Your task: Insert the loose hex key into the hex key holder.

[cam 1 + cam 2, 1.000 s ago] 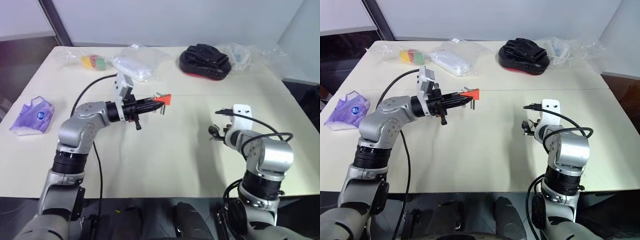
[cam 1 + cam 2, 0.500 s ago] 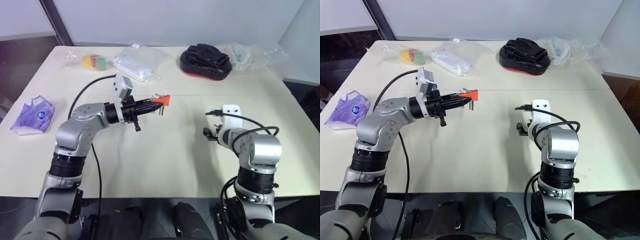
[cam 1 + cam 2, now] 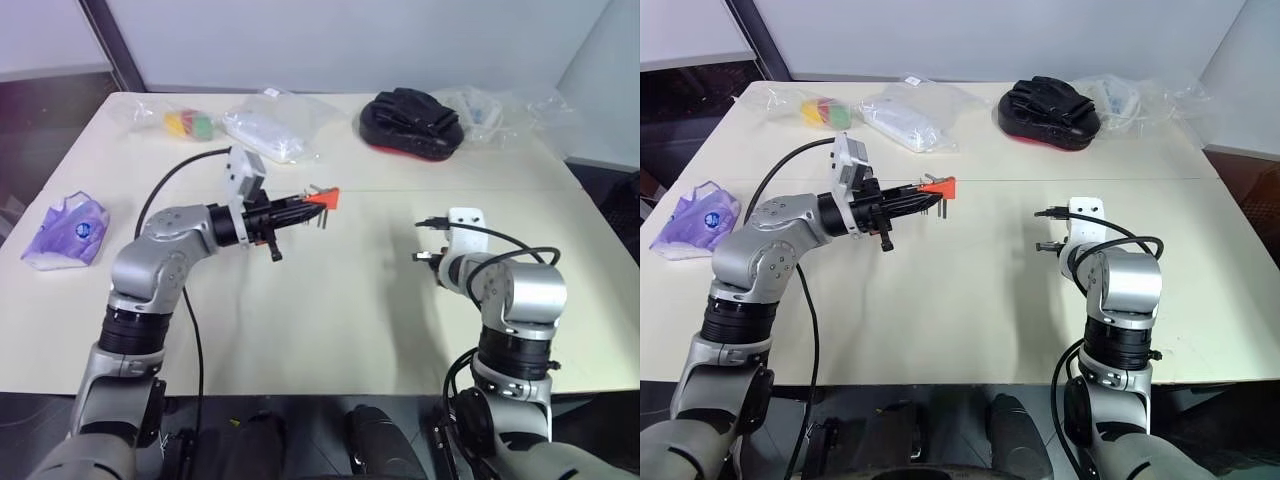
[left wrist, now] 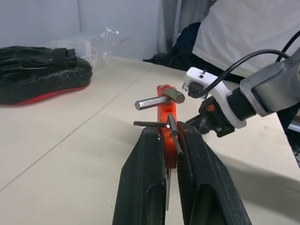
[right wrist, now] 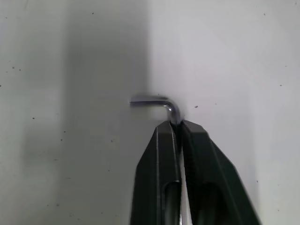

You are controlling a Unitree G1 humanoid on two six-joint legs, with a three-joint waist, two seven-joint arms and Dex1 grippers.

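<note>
The right gripper (image 5: 177, 125), a pair of black fingers, is seen closed on the loose hex key (image 5: 157, 103), a thin L-shaped grey metal rod; the long leg is pinched between the fingertips while the bend and the short leg stick out past them, over the cream tabletop (image 3: 330, 300). In the head views this gripper (image 3: 1048, 232) is held low over the table, well to the right of the hex key holder (image 3: 325, 198).

The left gripper (image 4: 169, 136) is clamped on the hex key holder (image 4: 167, 117), a small red-orange plastic block with a few short grey metal keys (image 4: 157, 101) protruding from it. The block is held above the tabletop at the tips of the fingers, which point roughly level toward the right arm.

Beyond the holder, at the far edge of the table, a black padded case with a red rim (image 3: 410, 123) is lying, with clear plastic bags (image 3: 265, 130) to its left. A crumpled purple packet (image 3: 65, 230) is lying well to the left of the holder.
</note>
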